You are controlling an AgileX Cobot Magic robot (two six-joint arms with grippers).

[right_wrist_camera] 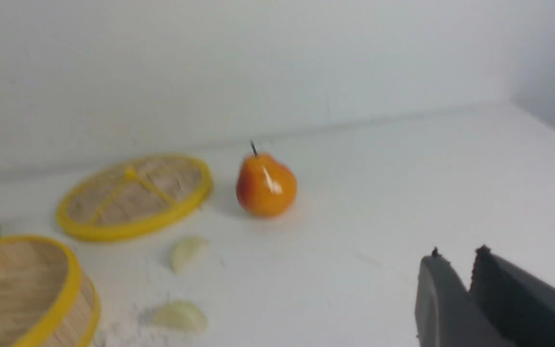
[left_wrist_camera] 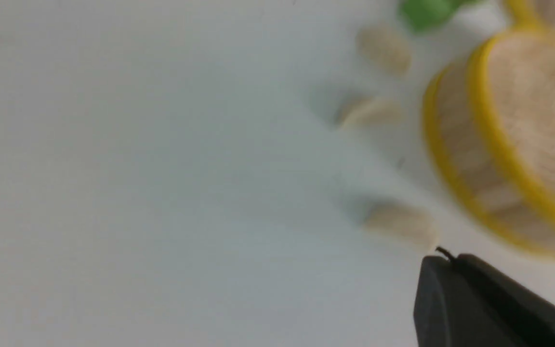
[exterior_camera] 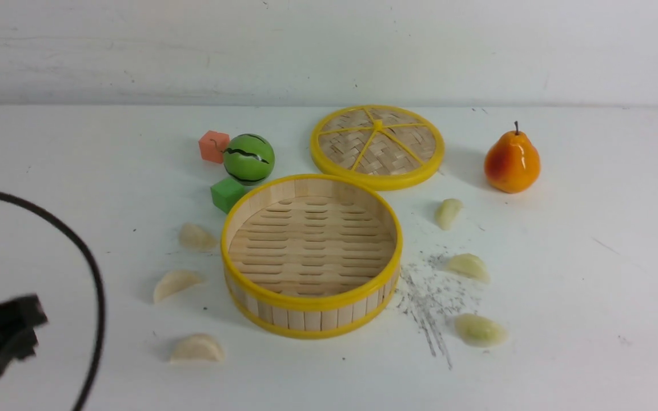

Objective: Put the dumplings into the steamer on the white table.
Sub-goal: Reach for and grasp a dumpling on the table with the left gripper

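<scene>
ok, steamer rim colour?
Yellow; the steamer rims show best in the front view.

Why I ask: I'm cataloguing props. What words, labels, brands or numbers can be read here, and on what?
None: no text shows on the steamer, lid, pear, melon ball, blocks or dumplings. The ball's black lines are stripes. The left wrist view is blurred.

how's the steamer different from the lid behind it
The steamer has a raised wooden wall and a slatted floor, while the lid lies flat, with a woven face and yellow spokes. The steamer sits in front and the lid is behind it, slightly to the right. Both are round with yellow rims.
</scene>
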